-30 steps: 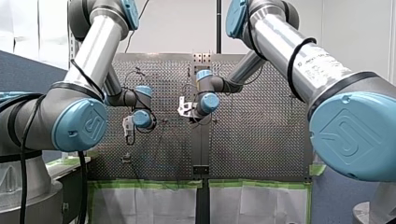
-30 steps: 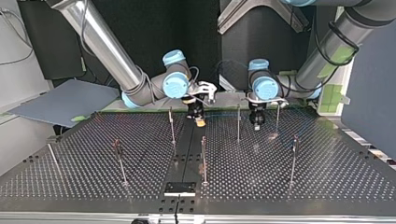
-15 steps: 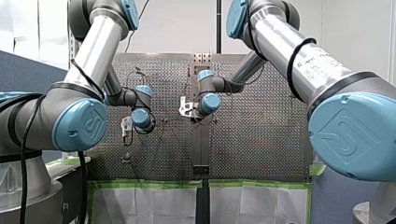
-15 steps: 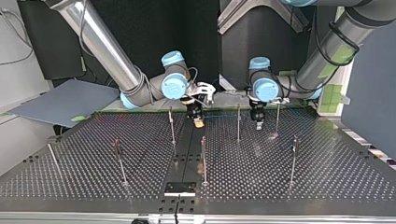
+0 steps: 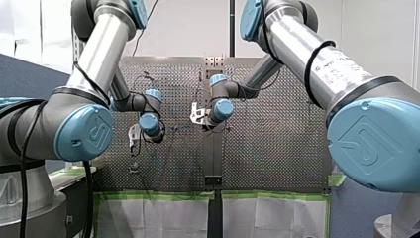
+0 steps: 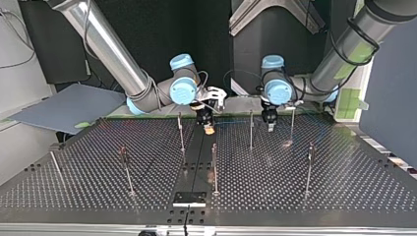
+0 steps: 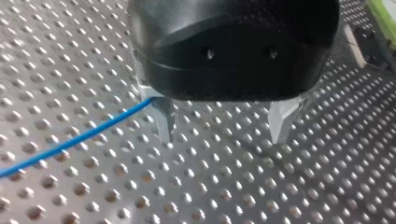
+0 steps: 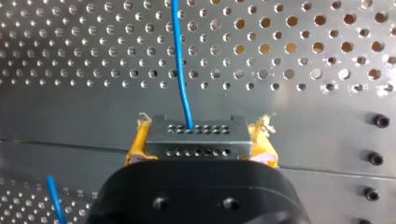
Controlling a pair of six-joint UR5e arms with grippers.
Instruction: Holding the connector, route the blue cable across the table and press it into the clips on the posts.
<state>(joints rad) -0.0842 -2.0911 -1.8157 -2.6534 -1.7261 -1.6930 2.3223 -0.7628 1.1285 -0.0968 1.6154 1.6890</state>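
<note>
The blue cable (image 8: 181,60) is thin, light and limp (it should sag rather than hold a line). The safe grip is therefore the rigid connector (image 8: 196,135), which my right claw (image 8: 200,142) pinches by its sides between yellow pads. The cable leaves the connector's face and runs ahead over the desk (image 8: 303,107). For pressing into clips, I judge a second hold close beside a post would help. My left claw (image 7: 222,125) hangs spread and empty, and the cable runs up to one finger (image 7: 163,119); contact is unclear. In the top view it sits at three o'clock from the right claw. The posts (image 6: 251,129) show, but their clips are too small to make out, and the cable's far end is cut off.
</note>
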